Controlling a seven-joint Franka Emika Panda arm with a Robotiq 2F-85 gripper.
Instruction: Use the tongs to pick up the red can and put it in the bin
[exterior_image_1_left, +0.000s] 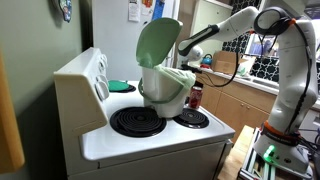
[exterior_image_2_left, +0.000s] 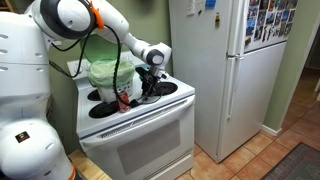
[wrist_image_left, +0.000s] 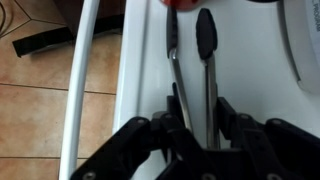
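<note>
- Gripper (wrist_image_left: 198, 128): your jaws are clamped on the handle end of the tongs (wrist_image_left: 190, 70), and both thin arms run straight out ahead of them.
- Red can (wrist_image_left: 182, 4): at the tong tips, the far end from your jaws, upright on the stove. I cannot tell whether it is pinched yet. Squeeze evenly so the round wall does not slip out, then lift straight up.
- Bin (exterior_image_1_left: 168, 88): just beside the can, lid (exterior_image_1_left: 157, 45) tipped up. You will likely need height before swinging across.
- Stove (exterior_image_1_left: 150, 140): white with coil burners, beneath the jaws.
- Fridge (exterior_image_2_left: 225, 70): well apart from the jaws.
- Tiled floor (wrist_image_left: 40, 100): below the stove edge.
</note>
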